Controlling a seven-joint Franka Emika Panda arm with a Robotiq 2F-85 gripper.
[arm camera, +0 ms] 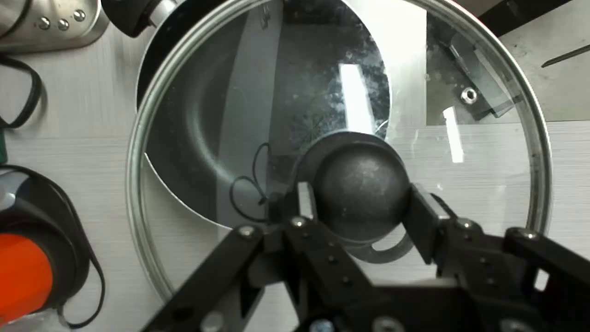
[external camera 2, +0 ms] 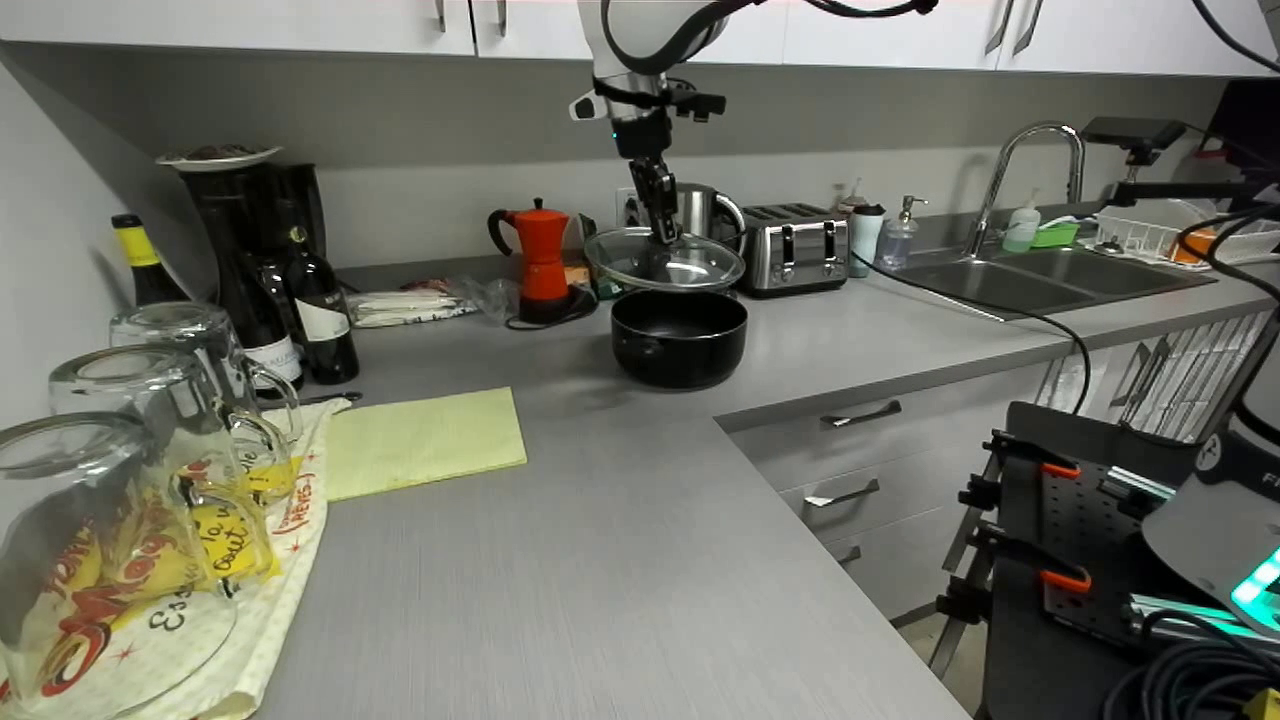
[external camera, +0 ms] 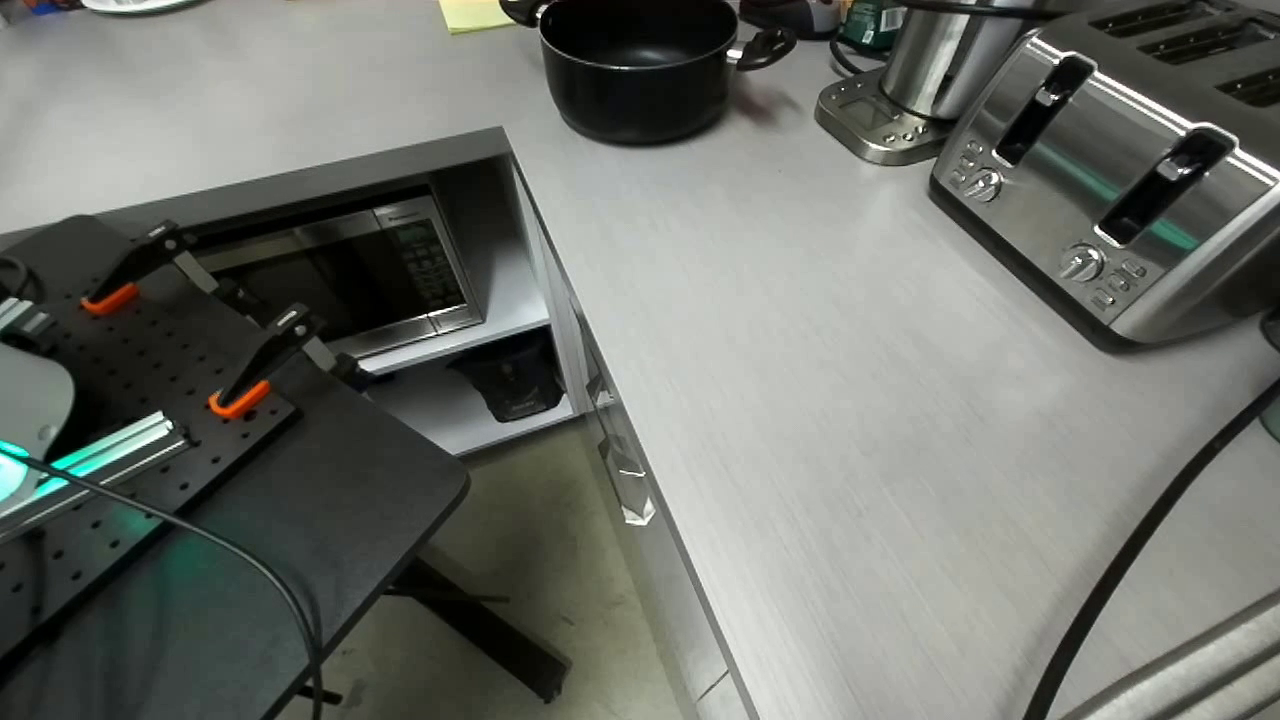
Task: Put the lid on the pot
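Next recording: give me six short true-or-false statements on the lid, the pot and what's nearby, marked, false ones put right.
1. The gripper holds the lid by its knob. True.
2. The inside of the pot shows in both exterior views. True.
3. The lid sits on the pot. False: it hangs from the gripper.
4. In the wrist view, the lid covers the whole pot. False: part of the pot shows outside the lid.
5. A toaster and a red coffee maker stand on the counter. True.
6. The coffee maker is inside the pot. False: it stands on the counter.
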